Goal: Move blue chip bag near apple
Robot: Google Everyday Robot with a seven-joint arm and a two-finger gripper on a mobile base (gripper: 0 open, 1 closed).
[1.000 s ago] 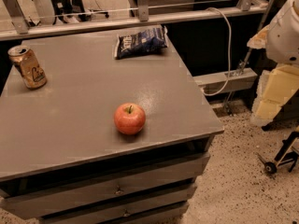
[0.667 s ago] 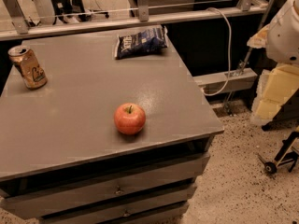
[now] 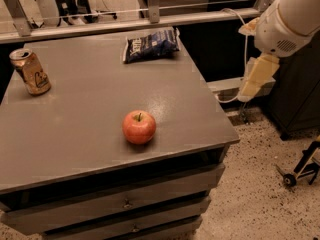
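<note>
The blue chip bag [image 3: 150,45] lies flat near the far right edge of the grey table [image 3: 75,109]. The apple [image 3: 139,127] stands upright near the table's front, right of the middle, well apart from the bag. My white arm [image 3: 285,24] reaches in from the upper right. The cream-coloured gripper [image 3: 256,78] hangs off the table's right side, above the floor, to the right of the bag and touching nothing.
A gold drink can [image 3: 31,72] stands at the table's left edge. Drawers [image 3: 125,204] run under the tabletop. A rail [image 3: 150,21] runs behind the table. A cable [image 3: 245,49] hangs at the right, and a wheeled stand [image 3: 300,171] sits on the speckled floor.
My arm and gripper have moved left, closer to the table's right edge. The bag, apple and can have not moved.
</note>
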